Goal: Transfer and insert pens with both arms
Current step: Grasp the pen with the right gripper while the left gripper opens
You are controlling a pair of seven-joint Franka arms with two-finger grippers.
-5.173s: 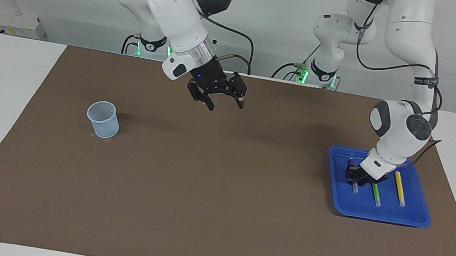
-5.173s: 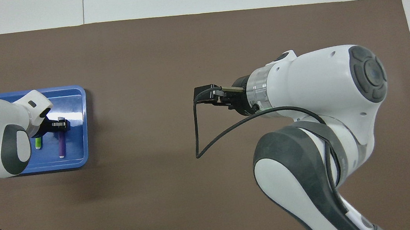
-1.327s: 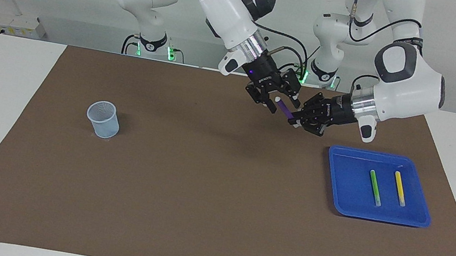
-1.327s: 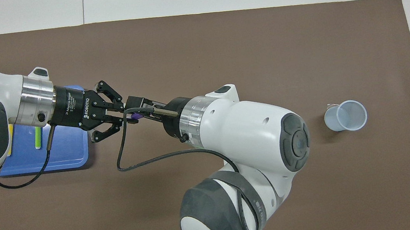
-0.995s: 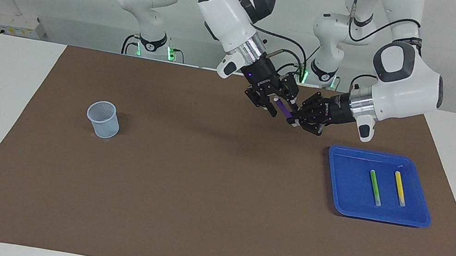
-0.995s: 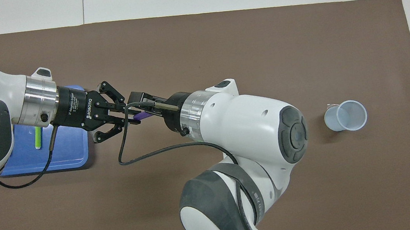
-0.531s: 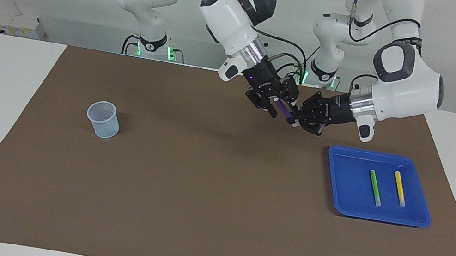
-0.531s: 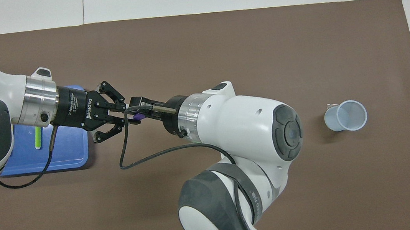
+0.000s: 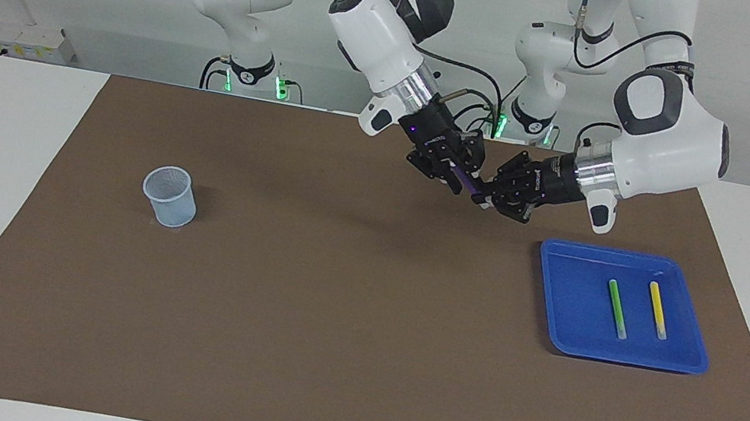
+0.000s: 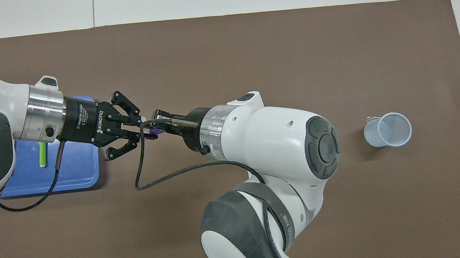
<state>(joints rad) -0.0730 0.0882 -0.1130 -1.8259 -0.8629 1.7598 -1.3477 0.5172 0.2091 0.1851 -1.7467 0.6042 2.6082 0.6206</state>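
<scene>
We are mid-handover above the bench: left gripper (image 9: 493, 199) clamps the purple pen and right gripper (image 9: 456, 173) is closing on it, so next the left must release, freeing the right to swing toward the cup (image 9: 170, 196) at eight o'clock.

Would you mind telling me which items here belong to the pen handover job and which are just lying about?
Part of the job:
- purple pen, gripped by the left gripper above the mat, with the right gripper closing on it
- green pen and yellow pen, lying in the blue tray
- pale cup, toward the right arm's end

Just lying about:
- brown mat
</scene>
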